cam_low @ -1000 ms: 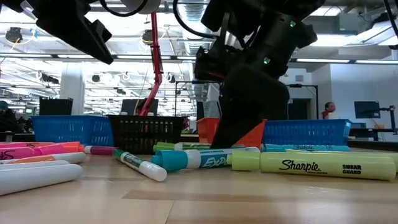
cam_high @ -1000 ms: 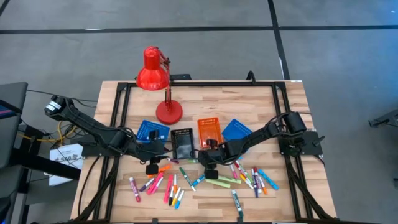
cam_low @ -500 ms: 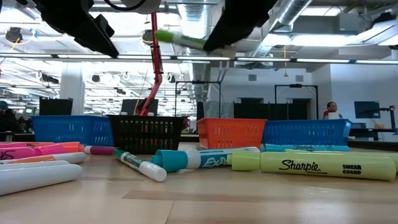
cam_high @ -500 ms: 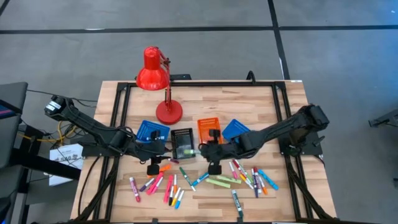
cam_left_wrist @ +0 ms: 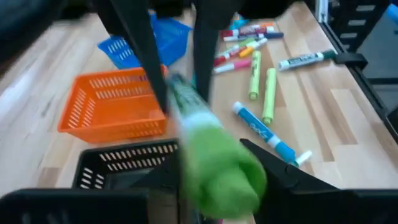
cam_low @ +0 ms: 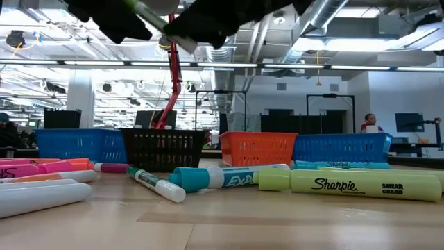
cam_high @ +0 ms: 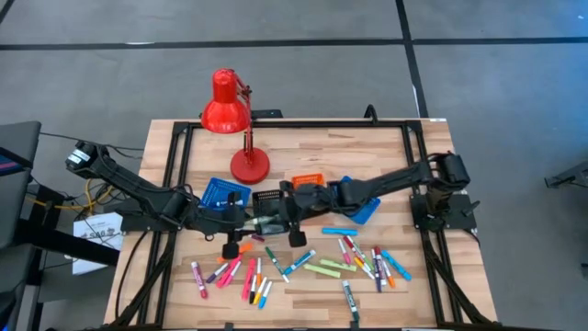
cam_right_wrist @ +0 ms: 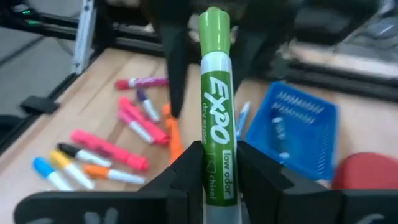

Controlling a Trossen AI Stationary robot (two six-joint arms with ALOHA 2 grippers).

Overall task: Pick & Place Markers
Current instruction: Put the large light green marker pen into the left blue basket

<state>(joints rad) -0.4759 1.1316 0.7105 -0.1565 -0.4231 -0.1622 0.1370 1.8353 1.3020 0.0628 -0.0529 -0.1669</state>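
Gripping a green Expo marker [cam_right_wrist: 214, 118] between its two fingers, right gripper [cam_high: 266, 223] hangs over the black tray [cam_high: 269, 210], marker raised off the table [cam_high: 386, 156]. Left gripper [cam_high: 241, 221] faces it just beside, jaws around the same marker. Other markers [cam_high: 354, 253] lie scattered near the front edge.

Red lamp [cam_high: 229, 118] behind blue, black, orange trays [cam_high: 225, 194]
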